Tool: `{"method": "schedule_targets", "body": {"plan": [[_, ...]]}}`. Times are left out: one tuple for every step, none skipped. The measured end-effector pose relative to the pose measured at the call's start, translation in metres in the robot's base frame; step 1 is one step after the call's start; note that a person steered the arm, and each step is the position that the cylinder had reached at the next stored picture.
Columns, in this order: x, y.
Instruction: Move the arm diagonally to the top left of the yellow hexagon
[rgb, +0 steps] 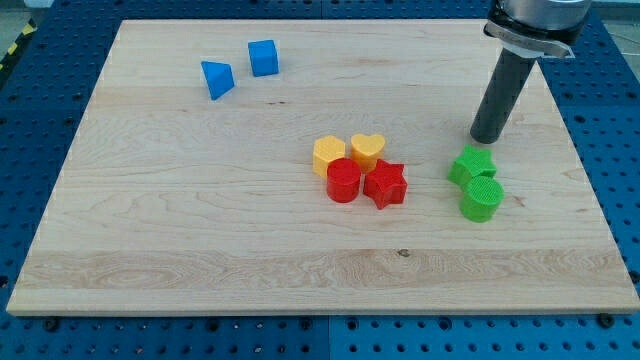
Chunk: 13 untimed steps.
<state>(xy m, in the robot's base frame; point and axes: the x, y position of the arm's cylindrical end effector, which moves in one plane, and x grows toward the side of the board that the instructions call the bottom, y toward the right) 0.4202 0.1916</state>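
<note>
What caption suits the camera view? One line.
My tip hangs just behind the green star, far right of the yellow hexagon.

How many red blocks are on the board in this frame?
2. The red cylinder and the red star sit side by side near the board's centre, just below the two yellow blocks. None appears hidden.

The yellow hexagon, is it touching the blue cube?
No, the yellow hexagon sits mid-board beside the yellow heart, far from the blue cube.

Bright even light, sharp focus, soft short shadows under blocks, no glare.
</note>
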Motion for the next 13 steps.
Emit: {"method": "schedule_targets", "body": {"plan": [[0.000, -0.012], [-0.007, -0.047], [-0.015, -0.062], [-0.033, -0.099], [-0.038, -0.109], [-0.038, -0.109], [-0.038, -0.120], [-0.038, -0.124], [-0.038, -0.133], [-0.032, -0.157], [-0.032, -0.193], [-0.029, -0.224], [-0.011, -0.252]]}}
